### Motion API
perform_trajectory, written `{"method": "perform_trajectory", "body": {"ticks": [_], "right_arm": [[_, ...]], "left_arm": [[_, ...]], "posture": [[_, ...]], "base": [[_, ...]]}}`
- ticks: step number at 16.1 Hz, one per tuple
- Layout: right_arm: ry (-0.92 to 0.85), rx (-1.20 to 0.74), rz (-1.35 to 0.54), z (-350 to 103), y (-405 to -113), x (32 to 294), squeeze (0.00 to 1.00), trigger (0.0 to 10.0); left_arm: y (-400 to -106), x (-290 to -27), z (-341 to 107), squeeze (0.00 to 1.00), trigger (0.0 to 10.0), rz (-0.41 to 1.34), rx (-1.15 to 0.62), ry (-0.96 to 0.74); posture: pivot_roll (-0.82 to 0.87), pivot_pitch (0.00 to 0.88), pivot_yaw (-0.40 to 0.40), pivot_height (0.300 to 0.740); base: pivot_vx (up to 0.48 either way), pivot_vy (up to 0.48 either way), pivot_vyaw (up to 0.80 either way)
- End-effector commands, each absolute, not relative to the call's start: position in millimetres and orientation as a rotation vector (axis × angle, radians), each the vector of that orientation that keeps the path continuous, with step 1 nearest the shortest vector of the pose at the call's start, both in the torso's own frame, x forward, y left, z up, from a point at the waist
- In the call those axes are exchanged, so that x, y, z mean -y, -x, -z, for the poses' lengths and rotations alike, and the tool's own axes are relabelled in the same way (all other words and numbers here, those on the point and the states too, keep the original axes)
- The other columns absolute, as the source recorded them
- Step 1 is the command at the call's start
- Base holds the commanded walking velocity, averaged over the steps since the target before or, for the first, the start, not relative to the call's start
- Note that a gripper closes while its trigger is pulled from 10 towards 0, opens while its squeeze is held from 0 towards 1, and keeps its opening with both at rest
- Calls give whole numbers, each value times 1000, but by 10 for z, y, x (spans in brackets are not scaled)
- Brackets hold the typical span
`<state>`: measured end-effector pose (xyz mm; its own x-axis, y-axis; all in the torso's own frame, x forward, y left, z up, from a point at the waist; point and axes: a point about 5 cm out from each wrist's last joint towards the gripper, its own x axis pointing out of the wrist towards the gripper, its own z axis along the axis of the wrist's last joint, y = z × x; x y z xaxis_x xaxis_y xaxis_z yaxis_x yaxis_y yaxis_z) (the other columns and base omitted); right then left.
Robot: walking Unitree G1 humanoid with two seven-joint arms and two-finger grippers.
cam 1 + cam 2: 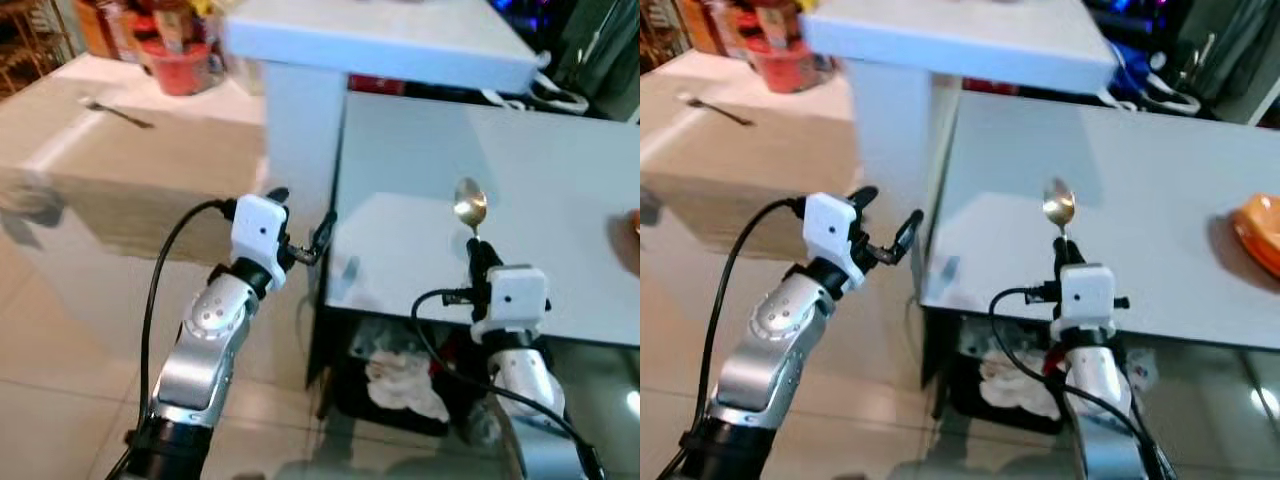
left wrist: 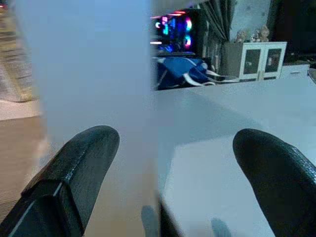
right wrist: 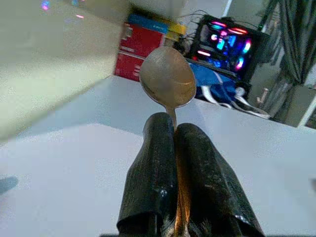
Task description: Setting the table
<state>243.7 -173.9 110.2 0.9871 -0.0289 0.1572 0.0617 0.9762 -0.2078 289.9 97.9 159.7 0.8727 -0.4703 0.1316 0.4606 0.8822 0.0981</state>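
My right gripper point(image 1: 476, 248) is shut on a metal spoon point(image 1: 470, 206), its bowl pointing up and away over the near part of the pale grey table point(image 1: 560, 190). In the right wrist view the spoon point(image 3: 168, 81) sticks out from between the two black fingers point(image 3: 153, 168). My left gripper point(image 1: 300, 222) stands open at the table's left front corner, with nothing between its fingers point(image 2: 79, 168). An orange dish point(image 1: 1260, 235) sits on the table at the right edge of view. A fork point(image 1: 115, 112) lies on the beige counter point(image 1: 120, 150) far to the left.
A white raised block point(image 1: 380, 40) stands over the table's back left. A red container point(image 1: 180, 65) and packages sit at the back of the counter. Crumpled cloth point(image 1: 405, 380) lies under the table. Tiled floor spreads at left.
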Motion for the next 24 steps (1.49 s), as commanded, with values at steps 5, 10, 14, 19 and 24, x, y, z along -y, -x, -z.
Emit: {"method": "perform_trajectory", "body": {"ticks": [5, 10, 14, 19, 24], "right_arm": [[220, 154, 67, -1102, -2444, 1828, 0, 0], [223, 157, 66, -1105, -2439, 1828, 0, 0], [223, 154, 68, -1100, -2435, 1824, 0, 0], [222, 174, 69, -1163, -2527, 1837, 0, 0], [222, 180, 60, -1176, -2569, 1818, 0, 0]], "left_arm": [[-2865, -898, -1653, 0, 10000, 514, 183, -58], [-2908, -897, -1638, 0, 10000, 505, 174, -84], [-2919, -905, -1630, 0, 10000, 506, 169, -81], [-2929, -900, -1625, 0, 10000, 499, 161, -93], [-2937, -884, -1644, 0, 10000, 501, 169, -90]], "posture": [[54, 0, -60, 740], [46, 0, -55, 740], [41, 0, -47, 740], [42, 0, -43, 740], [40, 0, -39, 740]], "base": [[0, -443, 0], [299, -316, 0], [398, -264, 0], [80, -52, 0], [469, 0, 0]]}}
